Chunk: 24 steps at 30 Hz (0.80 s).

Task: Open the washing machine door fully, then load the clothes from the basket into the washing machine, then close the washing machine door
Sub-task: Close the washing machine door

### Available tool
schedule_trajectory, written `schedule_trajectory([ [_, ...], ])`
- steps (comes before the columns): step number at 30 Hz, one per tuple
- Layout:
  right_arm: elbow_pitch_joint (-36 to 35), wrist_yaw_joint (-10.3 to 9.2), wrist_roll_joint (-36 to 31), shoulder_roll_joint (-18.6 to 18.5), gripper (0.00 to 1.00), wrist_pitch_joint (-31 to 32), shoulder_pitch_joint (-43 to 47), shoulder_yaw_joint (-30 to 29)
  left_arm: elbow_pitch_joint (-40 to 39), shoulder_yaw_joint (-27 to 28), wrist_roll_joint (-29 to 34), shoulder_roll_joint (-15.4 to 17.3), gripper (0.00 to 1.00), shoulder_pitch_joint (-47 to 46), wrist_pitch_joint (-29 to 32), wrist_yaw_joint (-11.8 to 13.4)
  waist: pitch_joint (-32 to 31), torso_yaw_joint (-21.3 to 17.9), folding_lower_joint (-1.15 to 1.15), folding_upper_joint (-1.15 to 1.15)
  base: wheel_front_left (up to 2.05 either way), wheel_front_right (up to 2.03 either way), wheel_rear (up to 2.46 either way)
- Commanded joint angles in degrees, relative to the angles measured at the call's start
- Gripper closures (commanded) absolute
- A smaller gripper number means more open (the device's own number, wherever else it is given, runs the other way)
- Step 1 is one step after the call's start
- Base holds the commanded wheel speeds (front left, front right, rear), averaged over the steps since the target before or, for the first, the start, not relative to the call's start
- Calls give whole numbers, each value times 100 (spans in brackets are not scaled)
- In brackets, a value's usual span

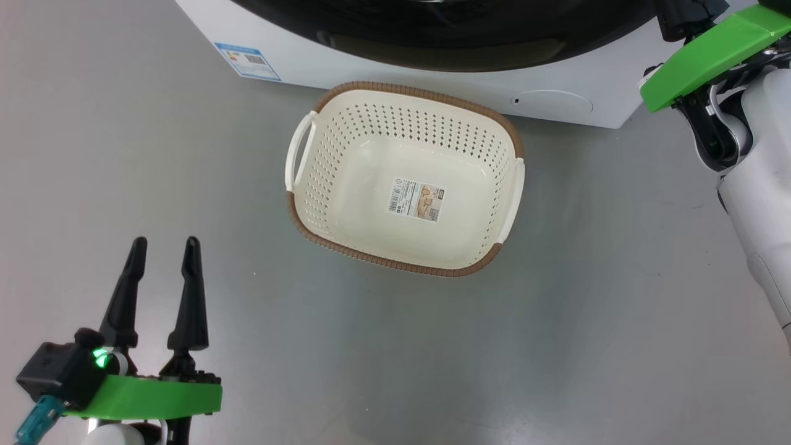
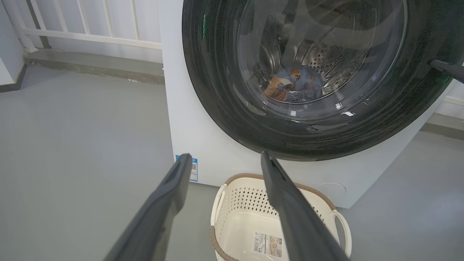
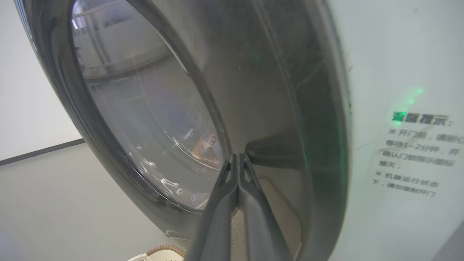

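Clothes [image 2: 293, 85], blue with orange-brown print, lie low in the steel drum, seen through the glass of the washing machine door [image 2: 232, 108]. The basket [image 1: 327, 185] stands bare on the grey floor [image 1: 123, 154], only the label [image 1: 417, 201] on its base showing, so loading looks finished. It sits just before the washing machine [image 1: 575, 86], which lies at 12 o'clock in the head view.

The door lies close against the white front. I cannot tell whether it has latched. The right gripper [image 3: 237, 156] has its fingers pressed together, tips at the door's black rim near its 3 o'clock edge. That looks like a blunt pusher meant to press the door home rather than grip it. The left gripper [image 1: 165, 242] hangs at 7 o'clock with its fingers spread and nothing between them, well apart from the basket, probably kept clear of the door.

A blue sticker [image 1: 247, 60] marks the machine's lower corner, and a printed notice [image 3: 417, 156] sits beside the door. A white railing [image 2: 90, 21] stands behind at 11 o'clock.
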Motion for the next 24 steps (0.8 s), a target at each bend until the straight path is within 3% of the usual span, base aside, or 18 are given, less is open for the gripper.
schedule_trajectory([
  [1,-70,-48,-27,-55,100,-28,-161,-128,-97,195,37,99,0,-74,-46,-19,-20,-4,0,0,0,0,0],
  [17,-80,-48,-10,-33,100,-28,209,-105,-22,219,39,131,0,-9,-46,-19,-372,-88,0,0,0,0,0],
  [19,-136,-48,14,-22,63,-28,302,-68,-17,230,40,147,0,18,-46,-19,-443,-128,0,0,0,0,0],
  [21,-213,-48,37,-20,17,-28,388,-38,-20,238,37,166,0,41,-46,-19,-507,-176,0,0,0,0,0],
  [22,-265,-48,49,-16,3,-28,429,-32,-20,245,36,175,0,52,-46,-19,-539,-202,0,0,0,0,0],
  [24,-356,-48,68,-18,0,-28,513,-22,-10,252,34,198,0,68,-46,-19,-600,-253,0,0,0,0,0],
])
